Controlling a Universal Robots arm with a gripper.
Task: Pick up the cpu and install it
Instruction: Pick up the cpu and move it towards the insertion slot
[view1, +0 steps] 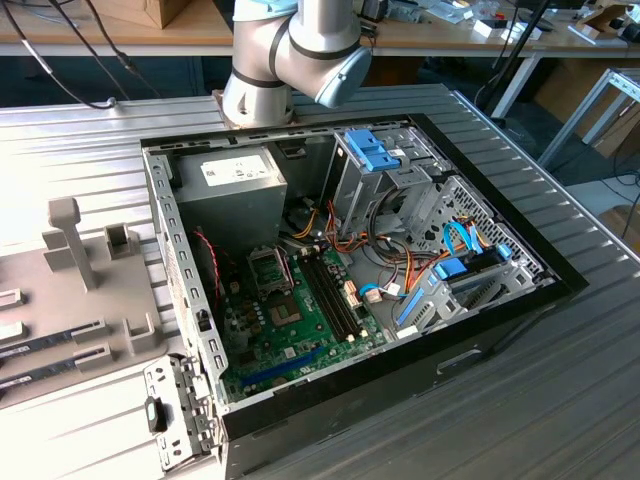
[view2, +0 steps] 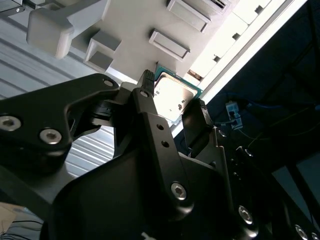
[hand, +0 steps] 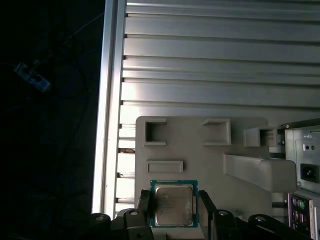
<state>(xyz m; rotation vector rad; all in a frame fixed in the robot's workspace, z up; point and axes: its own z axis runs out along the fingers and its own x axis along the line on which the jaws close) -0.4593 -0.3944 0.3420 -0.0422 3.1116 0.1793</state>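
Note:
The cpu (hand: 173, 204), a small square chip with a silver-grey top and a thin green rim, sits between my two black fingers (hand: 145, 206) in both wrist views. My gripper (hand: 173, 201) is shut on it, one finger against each of two opposite edges. The same chip (view2: 172, 95) and gripper (view2: 173, 94) show in the second wrist view. Far beneath the chip lies a grey fixture plate (hand: 210, 165) with recesses. In the exterior view, the green motherboard (view1: 300, 325) lies inside the open computer case (view1: 500, 310), with its silver socket frame (view1: 265, 268) near the power supply.
The arm's base joints (view1: 290, 55) stand behind the case. The grey fixture plate (view1: 90, 290) with an upright post (view1: 72, 240) lies at the exterior view's left on the ribbed metal table (view1: 560, 400). Cables, drive cages with blue latches (view1: 375, 150) and memory slots (view1: 330, 290) crowd the case.

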